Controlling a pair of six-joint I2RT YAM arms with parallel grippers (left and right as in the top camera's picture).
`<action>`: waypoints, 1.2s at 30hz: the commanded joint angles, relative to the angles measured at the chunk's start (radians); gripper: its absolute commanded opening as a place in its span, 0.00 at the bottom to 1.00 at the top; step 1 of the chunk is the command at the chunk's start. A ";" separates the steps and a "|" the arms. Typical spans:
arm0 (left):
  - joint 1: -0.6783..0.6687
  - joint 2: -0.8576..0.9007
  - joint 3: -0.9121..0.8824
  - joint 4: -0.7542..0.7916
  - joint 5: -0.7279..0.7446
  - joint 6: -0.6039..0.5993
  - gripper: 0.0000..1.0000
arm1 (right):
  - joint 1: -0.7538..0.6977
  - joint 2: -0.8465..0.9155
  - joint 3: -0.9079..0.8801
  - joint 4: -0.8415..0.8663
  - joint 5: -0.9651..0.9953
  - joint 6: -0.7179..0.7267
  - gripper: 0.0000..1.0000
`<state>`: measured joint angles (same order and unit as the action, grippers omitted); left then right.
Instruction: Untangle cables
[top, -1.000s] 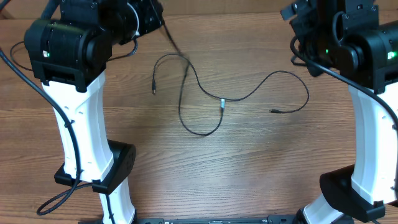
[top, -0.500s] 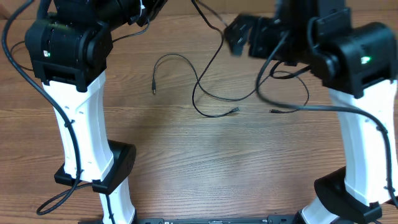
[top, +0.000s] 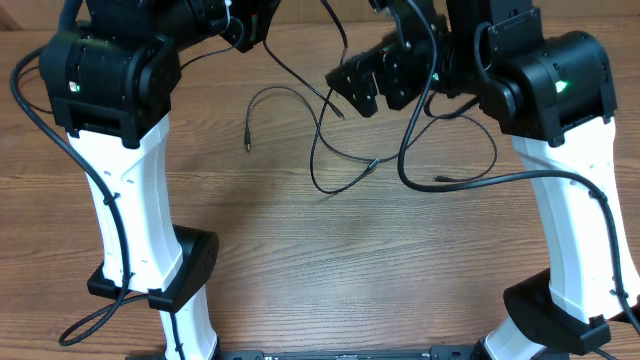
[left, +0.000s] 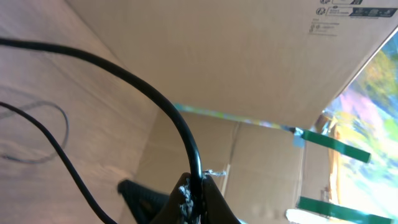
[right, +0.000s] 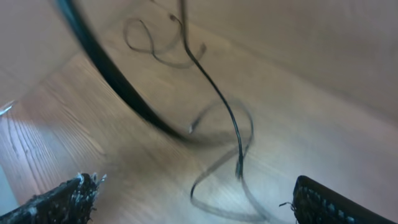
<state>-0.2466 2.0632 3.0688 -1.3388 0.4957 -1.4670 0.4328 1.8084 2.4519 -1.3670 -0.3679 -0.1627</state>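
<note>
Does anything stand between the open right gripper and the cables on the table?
Nothing solid that I can see. In the right wrist view the cables show straight ahead of the open right gripper; only a blurred black strand crosses at the upper left.

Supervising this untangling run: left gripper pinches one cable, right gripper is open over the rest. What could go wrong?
The left gripper holds the lifted cable at its fingertips; a pull might slip it free. The open right gripper hangs above crossing strands and could close on two, tightening the tangle.
</note>
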 joint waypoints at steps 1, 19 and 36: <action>0.004 -0.002 0.002 0.002 0.078 -0.087 0.04 | 0.000 0.004 0.001 0.068 -0.056 -0.046 1.00; 0.021 -0.002 0.002 -0.001 0.053 -0.110 0.04 | 0.000 0.049 0.002 0.112 -0.056 0.073 0.04; 0.029 0.016 0.001 -0.346 -0.463 0.359 0.58 | -0.004 -0.011 0.003 0.119 -0.116 0.798 0.04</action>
<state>-0.2241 2.0632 3.0688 -1.6531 0.1028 -1.2980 0.4328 1.8492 2.4512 -1.2797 -0.4545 0.3969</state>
